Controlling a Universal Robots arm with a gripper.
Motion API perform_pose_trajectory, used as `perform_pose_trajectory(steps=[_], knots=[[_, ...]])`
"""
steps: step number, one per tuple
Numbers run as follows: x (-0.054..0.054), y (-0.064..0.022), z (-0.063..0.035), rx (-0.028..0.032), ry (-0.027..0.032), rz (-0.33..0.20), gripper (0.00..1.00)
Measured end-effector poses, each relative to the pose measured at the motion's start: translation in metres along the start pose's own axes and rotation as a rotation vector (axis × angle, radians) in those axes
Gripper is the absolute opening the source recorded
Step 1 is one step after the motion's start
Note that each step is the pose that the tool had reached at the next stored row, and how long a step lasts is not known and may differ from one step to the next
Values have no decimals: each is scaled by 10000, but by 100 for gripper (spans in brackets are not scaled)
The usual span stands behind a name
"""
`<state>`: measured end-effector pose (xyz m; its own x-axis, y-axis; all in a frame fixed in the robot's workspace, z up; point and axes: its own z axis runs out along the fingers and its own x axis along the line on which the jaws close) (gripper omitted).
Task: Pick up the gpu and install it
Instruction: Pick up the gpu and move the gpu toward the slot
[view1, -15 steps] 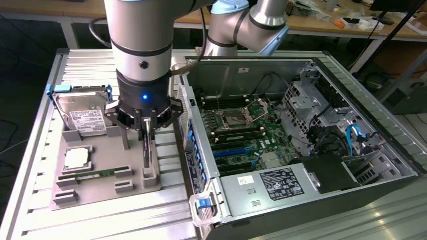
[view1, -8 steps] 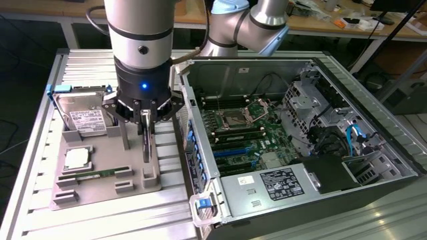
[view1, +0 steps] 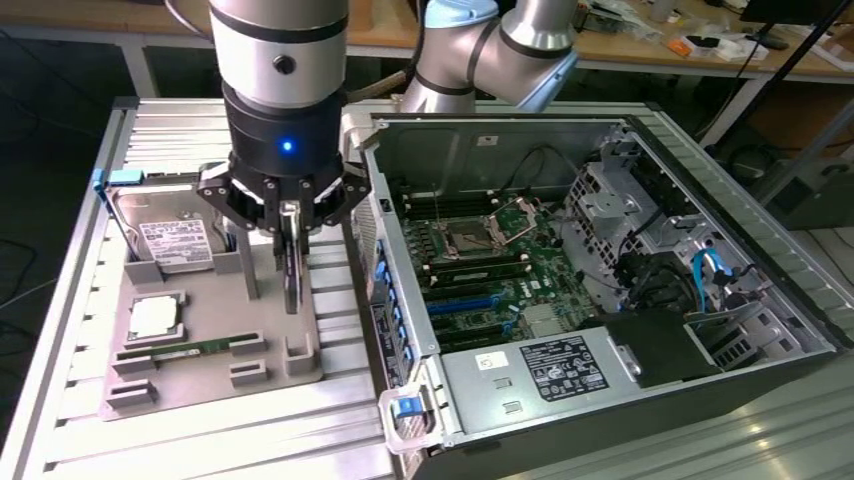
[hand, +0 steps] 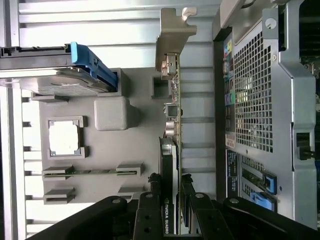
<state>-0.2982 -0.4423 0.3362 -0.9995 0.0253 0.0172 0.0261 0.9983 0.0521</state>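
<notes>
The gpu (view1: 292, 278), a thin dark card, stands on edge over the grey holder tray (view1: 187, 385) just beside the open computer case (view1: 400, 130). My gripper (view1: 291, 225) comes straight down on it and is shut on its top edge. In the wrist view the gpu (hand: 173, 105) runs away from my gripper (hand: 171, 182), one black finger on each side of the card, and its silver bracket (hand: 172, 30) is at the far end. Whether the card's lower edge still touches the tray I cannot tell. The motherboard (view1: 481, 265) lies exposed inside the case, with blue slots (view1: 467, 300) near its middle.
On the tray lie a silver hard drive (view1: 167, 235) with a blue clip, a processor chip (view1: 156, 317) and a green memory stick (view1: 200, 347). The case's perforated rear wall (hand: 252, 90) stands close alongside the card. Everything rests on a ribbed aluminium table (view1: 240, 440).
</notes>
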Motion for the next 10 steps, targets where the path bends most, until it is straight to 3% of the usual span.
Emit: perform_pose_trajectory(steps=[10], knots=[[5, 14, -269, 0, 0, 0, 27]])
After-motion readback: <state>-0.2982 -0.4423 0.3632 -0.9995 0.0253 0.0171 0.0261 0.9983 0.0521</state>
